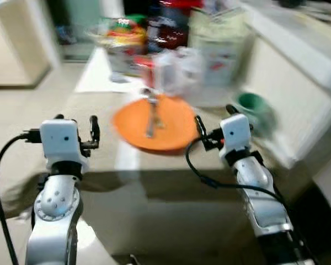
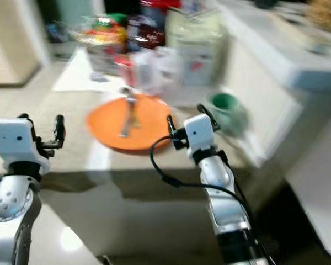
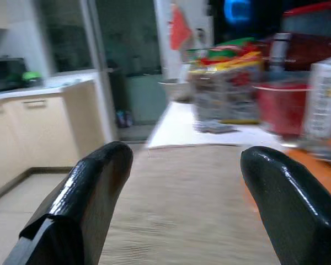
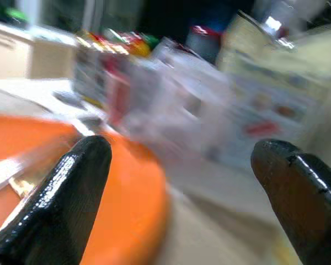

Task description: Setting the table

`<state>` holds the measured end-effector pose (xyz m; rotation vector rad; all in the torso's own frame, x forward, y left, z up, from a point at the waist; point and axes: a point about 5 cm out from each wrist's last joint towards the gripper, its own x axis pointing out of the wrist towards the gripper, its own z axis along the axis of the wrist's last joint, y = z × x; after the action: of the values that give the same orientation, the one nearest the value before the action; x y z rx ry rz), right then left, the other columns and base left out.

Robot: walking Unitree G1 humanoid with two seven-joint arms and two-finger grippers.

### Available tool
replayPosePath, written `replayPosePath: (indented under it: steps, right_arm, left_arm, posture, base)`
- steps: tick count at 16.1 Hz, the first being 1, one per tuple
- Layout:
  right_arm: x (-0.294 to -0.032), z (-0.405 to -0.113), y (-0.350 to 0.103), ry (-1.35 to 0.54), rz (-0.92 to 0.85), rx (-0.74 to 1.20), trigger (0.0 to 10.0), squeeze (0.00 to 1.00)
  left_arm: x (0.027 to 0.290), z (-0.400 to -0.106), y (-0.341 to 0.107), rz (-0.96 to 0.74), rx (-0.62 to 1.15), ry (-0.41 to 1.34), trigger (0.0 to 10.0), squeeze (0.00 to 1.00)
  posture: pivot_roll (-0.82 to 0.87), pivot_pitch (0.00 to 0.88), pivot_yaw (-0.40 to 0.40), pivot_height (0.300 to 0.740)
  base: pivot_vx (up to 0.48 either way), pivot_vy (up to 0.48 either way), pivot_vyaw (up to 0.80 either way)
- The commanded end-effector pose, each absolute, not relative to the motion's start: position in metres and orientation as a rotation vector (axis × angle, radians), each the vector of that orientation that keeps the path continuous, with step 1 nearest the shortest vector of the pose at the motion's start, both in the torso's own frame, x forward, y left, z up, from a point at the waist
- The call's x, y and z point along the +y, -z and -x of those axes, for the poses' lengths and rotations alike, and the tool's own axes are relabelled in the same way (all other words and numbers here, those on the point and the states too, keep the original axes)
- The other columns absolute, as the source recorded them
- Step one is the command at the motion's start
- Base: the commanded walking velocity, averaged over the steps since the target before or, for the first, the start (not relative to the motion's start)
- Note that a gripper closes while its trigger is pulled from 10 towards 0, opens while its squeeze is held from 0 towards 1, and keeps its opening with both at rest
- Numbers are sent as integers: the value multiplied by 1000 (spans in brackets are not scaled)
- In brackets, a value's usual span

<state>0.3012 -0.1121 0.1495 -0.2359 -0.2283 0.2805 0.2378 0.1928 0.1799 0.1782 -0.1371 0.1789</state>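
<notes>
An orange plate (image 1: 174, 135) lies on the beige table (image 1: 99, 107) with a metal utensil (image 1: 151, 117) across it. A green cup (image 1: 254, 106) stands just right of the plate. My left gripper (image 1: 76, 120) hovers open over the table to the left of the plate, with nothing between its fingers (image 3: 94, 187). My right gripper (image 1: 215, 116) is open at the plate's right edge, between plate and cup, also holding nothing. In the right wrist view the plate (image 4: 127, 204) sits under the left finger (image 4: 71, 187). The views are blurred.
Snack bags (image 1: 121, 33), a dark red container (image 1: 165, 27) and white cartons (image 1: 218, 49) crowd the table's far end behind the plate. A white counter (image 1: 298, 61) runs along the right. A cream cabinet (image 1: 11, 49) stands at the far left.
</notes>
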Motion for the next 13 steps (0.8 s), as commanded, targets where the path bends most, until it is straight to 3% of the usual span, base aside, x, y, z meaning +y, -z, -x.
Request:
replayPosePath:
  steps: [1, 7, 13]
  right_arm:
    - [-109, -301, -153, -287, 218, -245, 10000, 0]
    - [-106, -305, -152, -282, 224, -228, 10000, 0]
    - [-81, -331, -177, -379, 211, -217, 10000, 0]
  left_arm:
    - [193, -239, -180, -190, -134, -174, 10000, 0]
    - [193, -238, -178, -183, -128, -173, 10000, 0]
    - [192, -238, -177, -179, -129, -174, 10000, 0]
  posture:
    - [19, 5, 12, 740]
    - [24, 4, 12, 740]
    - [37, 0, 3, 740]
  base:
    - [394, -270, 0]
    - [56, 0, -211]
    - [0, 0, 0]
